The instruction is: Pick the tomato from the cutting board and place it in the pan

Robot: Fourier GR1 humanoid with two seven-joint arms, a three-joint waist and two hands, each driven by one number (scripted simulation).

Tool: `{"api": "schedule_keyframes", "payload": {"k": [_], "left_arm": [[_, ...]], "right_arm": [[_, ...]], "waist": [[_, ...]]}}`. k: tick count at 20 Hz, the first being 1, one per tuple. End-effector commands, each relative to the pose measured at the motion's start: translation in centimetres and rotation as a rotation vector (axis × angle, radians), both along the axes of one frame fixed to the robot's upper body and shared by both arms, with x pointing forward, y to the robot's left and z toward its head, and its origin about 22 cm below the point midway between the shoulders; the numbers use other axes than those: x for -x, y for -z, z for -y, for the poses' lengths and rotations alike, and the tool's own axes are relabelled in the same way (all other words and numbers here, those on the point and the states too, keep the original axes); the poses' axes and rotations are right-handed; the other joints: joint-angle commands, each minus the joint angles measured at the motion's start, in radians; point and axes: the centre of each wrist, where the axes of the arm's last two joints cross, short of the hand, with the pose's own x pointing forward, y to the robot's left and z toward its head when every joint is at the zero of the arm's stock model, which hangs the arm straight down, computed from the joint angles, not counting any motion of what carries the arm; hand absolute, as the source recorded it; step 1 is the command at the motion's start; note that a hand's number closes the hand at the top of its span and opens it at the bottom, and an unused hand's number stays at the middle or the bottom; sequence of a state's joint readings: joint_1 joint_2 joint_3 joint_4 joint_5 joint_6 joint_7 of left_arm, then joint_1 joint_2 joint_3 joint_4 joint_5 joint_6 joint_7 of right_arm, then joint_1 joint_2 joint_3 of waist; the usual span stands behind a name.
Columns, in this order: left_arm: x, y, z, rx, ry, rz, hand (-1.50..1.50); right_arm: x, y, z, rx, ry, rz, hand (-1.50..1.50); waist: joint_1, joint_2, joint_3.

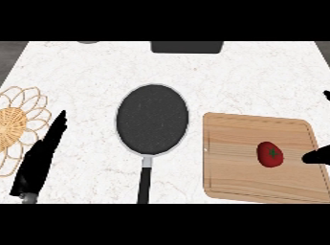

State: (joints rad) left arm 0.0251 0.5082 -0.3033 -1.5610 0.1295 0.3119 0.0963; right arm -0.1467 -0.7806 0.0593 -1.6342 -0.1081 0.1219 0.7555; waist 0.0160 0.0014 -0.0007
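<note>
One tomato sits right of centre on the cutting board, lower right of frame. Right hand is spread wide beside it, grasping nothing; it should straddle the tomato before closing, then go left to the pan

You see a red tomato with a small green stem spot lying on the right half of the wooden board. Just left of the board sits the dark pan, nothing in it, its black handle pointing toward you.
</note>
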Motion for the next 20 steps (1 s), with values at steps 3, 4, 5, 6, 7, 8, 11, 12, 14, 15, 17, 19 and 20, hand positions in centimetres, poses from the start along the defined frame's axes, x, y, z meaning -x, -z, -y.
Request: {"api": "schedule_keyframes", "payload": {"k": [3, 4, 5, 6, 7, 8, 11, 12, 14, 15, 17, 19, 20], "left_arm": [[0.6, 1.0, 1.6, -0.012, -0.012, -0.001, 0.00], [-0.2, -0.2, -0.7, 0.008, -0.005, -0.011, 0.00], [0.6, -0.1, 0.7, -0.015, -0.004, 0.005, 0.00], [1.2, 0.1, -0.1, 0.007, 0.009, -0.002, 0.00], [1.2, 1.0, -1.0, 0.009, 0.008, -0.002, 0.00], [-0.5, 1.3, -0.2, -0.003, -0.002, 0.002, 0.00], [-0.7, -1.6, -0.3, -0.004, 0.003, -0.004, 0.00], [-0.1, 0.4, 0.0, 0.013, -0.004, -0.002, 0.00], [0.0, -0.2, -0.5, -0.015, 0.007, -0.001, 0.00], [0.3, -0.8, -0.1, 0.003, 0.015, -0.002, 0.00], [-0.1, -1.9, 0.7, 0.012, 0.004, 0.010, 0.00], [0.4, -0.9, -1.4, -0.005, -0.006, -0.004, 0.00], [2.1, 0.8, -1.8, -0.003, 0.009, -0.026, 0.00]], "right_arm": [[-2.8, -1.4, -3.2, 0.013, -0.059, -0.148, -1.50], [-3.0, -0.9, -3.0, 0.030, -0.071, -0.169, -1.50], [-3.8, -0.1, -3.1, 0.019, -0.076, -0.184, -1.50], [-3.6, -2.7, -3.5, 0.044, -0.081, -0.201, -1.50], [-4.0, -1.3, -3.9, 0.055, -0.093, -0.220, -1.50], [-3.4, -0.1, -5.5, 0.093, -0.123, -0.255, -1.50], [-5.0, 0.5, -5.1, 0.117, -0.152, -0.343, -1.50], [-4.8, 0.0, -4.7, 0.135, -0.144, -0.369, -1.50], [-5.2, 1.0, -8.2, 0.148, -0.158, -0.397, -1.50], [-5.4, 0.1, -6.3, 0.141, -0.143, -0.416, -1.50], [-6.5, 0.5, -5.5, 0.142, -0.159, -0.435, -1.50], [-5.6, 1.0, -6.6, 0.153, -0.162, -0.450, -1.50], [-6.2, 1.7, -8.0, 0.149, -0.165, -0.463, -1.50]], "waist": [[-0.003, -0.001, 0.000], [-0.006, -0.001, 0.000], [-0.002, 0.000, 0.001], [-0.005, -0.002, 0.000], [-0.005, -0.001, 0.000], [-0.011, 0.000, 0.000], [-0.001, 0.001, 0.001], [-0.008, 0.000, 0.000], [-0.002, -0.001, 0.000], [-0.006, -0.002, 0.000], [-0.003, -0.001, 0.001], [-0.009, -0.002, 0.000], [-0.001, -0.001, 0.000]]}}
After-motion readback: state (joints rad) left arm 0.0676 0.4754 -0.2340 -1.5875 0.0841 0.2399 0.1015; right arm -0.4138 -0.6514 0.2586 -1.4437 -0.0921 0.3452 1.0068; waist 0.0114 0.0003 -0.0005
